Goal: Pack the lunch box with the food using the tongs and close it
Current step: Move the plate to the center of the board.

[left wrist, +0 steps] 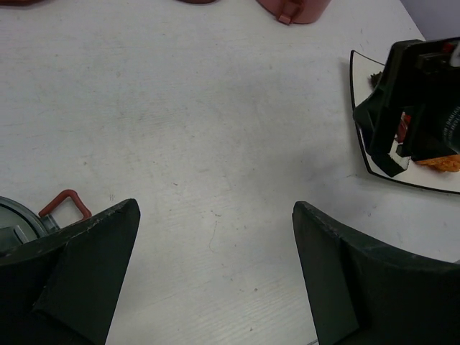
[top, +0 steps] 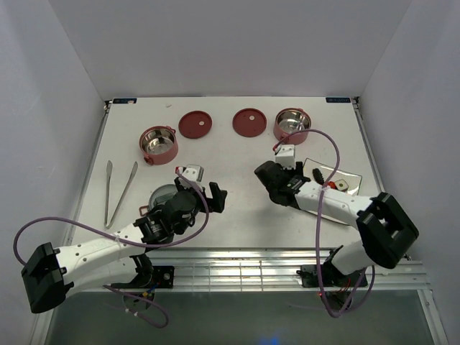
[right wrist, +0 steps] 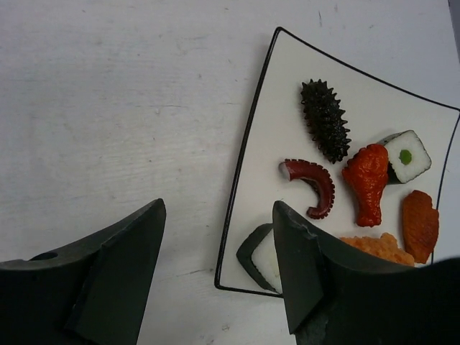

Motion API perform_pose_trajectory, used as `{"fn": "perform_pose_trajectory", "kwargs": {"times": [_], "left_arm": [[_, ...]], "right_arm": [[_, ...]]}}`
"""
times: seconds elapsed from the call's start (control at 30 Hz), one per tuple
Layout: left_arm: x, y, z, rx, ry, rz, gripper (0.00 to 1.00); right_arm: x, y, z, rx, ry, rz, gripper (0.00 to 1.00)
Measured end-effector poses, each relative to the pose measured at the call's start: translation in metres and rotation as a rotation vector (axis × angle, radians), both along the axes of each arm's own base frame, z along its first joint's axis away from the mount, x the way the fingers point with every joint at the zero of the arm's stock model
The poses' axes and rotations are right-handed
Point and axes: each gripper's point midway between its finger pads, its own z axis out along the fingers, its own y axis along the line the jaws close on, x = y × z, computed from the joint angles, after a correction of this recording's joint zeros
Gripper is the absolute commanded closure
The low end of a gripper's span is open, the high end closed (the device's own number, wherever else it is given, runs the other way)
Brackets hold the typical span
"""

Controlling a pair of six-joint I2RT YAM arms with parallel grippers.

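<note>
The lunch box lies apart: one red bowl (top: 159, 142) at the back left, another (top: 292, 123) at the back right, two flat red lids (top: 195, 123) (top: 249, 121) between them. Its grey cover (top: 162, 198) is half hidden under my left arm. The silver tongs (top: 118, 188) lie at the left, untouched. The food sits on a white plate (right wrist: 287, 93): a dark spiky piece (right wrist: 325, 129), a red curved piece (right wrist: 313, 185), an orange drumstick (right wrist: 366, 183) and others. My right gripper (right wrist: 218, 205) hangs open over the plate's near corner. My left gripper (left wrist: 215, 208) is open over bare table.
The plate (top: 327, 171) lies at the right under my right arm. A red clasp (left wrist: 65, 203) of the grey cover shows beside my left finger. White walls close in the table on three sides. A metal rail runs along the near edge.
</note>
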Motion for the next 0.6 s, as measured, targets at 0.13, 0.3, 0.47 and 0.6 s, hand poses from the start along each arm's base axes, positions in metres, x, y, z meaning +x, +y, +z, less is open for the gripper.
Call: {"fn": "perform_pose_trajectory", "kwargs": {"times": [0.13, 0.3, 0.47, 0.6], "left_arm": [[-0.008, 0.012, 0.0, -0.04, -0.026, 0.001, 0.02], [-0.012, 0.02, 0.016, -0.1, -0.066, 0.005, 0.02], [-0.015, 0.026, 0.032, -0.16, -0.104, 0.007, 0.02], [-0.015, 0.026, 0.029, -0.158, -0.102, 0.004, 0.02]], "right_arm": [[0.026, -0.011, -0.008, -0.086, 0.066, -0.084, 0.32], [0.068, -0.023, -0.008, -0.145, 0.085, -0.219, 0.34], [0.082, -0.029, -0.039, -0.227, 0.17, -0.296, 0.35], [0.077, -0.04, -0.058, -0.278, 0.232, -0.323, 0.35]]}}
